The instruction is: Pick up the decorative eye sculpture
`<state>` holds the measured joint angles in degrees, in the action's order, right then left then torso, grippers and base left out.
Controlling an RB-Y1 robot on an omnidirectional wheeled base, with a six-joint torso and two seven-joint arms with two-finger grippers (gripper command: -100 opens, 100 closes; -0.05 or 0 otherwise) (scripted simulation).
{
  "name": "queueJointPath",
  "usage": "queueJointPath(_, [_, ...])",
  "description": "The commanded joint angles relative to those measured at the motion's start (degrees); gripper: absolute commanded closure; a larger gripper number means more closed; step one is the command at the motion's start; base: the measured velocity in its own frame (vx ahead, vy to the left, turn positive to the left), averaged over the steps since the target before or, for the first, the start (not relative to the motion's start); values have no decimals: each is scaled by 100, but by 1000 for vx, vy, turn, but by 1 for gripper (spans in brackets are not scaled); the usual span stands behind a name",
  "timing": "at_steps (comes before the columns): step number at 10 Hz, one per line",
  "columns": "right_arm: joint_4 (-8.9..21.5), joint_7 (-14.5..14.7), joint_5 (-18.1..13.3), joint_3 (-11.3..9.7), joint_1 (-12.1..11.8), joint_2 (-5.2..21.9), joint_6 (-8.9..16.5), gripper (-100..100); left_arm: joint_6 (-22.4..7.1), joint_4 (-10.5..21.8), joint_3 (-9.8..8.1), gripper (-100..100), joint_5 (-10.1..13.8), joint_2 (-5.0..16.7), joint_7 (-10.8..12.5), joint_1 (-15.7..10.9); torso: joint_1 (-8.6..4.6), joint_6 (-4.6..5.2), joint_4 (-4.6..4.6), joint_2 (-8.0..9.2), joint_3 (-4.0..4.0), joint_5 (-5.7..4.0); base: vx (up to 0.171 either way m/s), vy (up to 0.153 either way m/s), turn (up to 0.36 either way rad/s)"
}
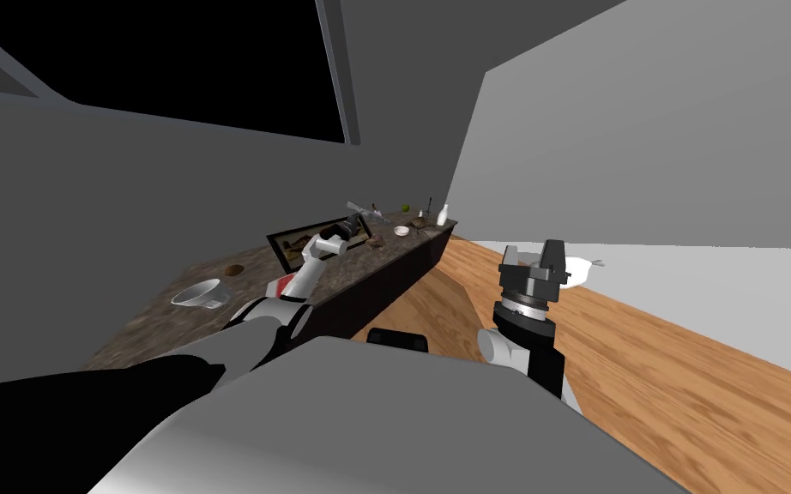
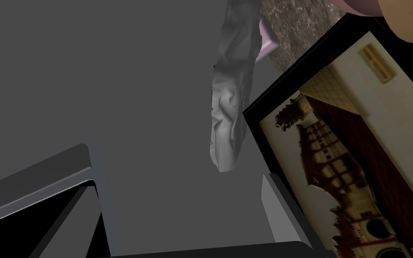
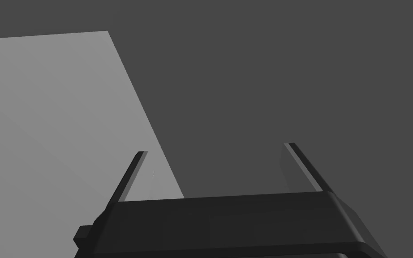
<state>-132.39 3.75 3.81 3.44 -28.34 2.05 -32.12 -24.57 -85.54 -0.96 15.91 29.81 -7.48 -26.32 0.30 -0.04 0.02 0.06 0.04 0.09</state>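
Note:
A long, wrinkled grey sculpture [image 2: 225, 103] with a pale pink piece at its far end lies on the stone counter [image 1: 153, 322], close to the wall. In the head view it is a thin grey shape [image 1: 358, 207] just past my left gripper [image 1: 358, 225]. My left gripper [image 2: 183, 197] is open, and the sculpture's near tip lies just ahead of the gap between its fingers without touching them. A black-framed picture of a building [image 2: 358, 148] lies beside the right finger [image 2: 277, 210]. My right gripper [image 1: 533, 256] is raised over the floor, open [image 3: 214, 150] and holding nothing.
On the counter are a white bowl [image 1: 199, 294], a small brown piece [image 1: 233, 269], a small white dish [image 1: 401, 230], a white bottle [image 1: 443, 214] and a green ball [image 1: 405, 207]. Wooden floor [image 1: 643, 360] runs to the right. A black area [image 1: 171, 60] lies above the wall.

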Motion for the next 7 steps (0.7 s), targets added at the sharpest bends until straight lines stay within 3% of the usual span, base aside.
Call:
queueJointPath(1, [0,0,0,0,0,0,0,0,-286,286,10,-100,181,54,5,-286,0,0,0,0,0,0,-41,96,-91])
queueJointPath(3, [0,0,0,0,0,0,0,0,-413,451,10,-100,181,54,5,-333,1,0,0,1,0,1,-29,54,-38])
queueJointPath(4, [0,0,0,0,0,0,0,0,-688,653,28,-100,351,97,7,-589,-13,-1,-1,-5,-3,-2,-26,50,-110])
queueJointPath(7, [0,0,0,0,0,0,0,0,-953,1177,48,-100,523,132,9,-874,-2,2,0,-2,-1,-1,-33,72,-84])
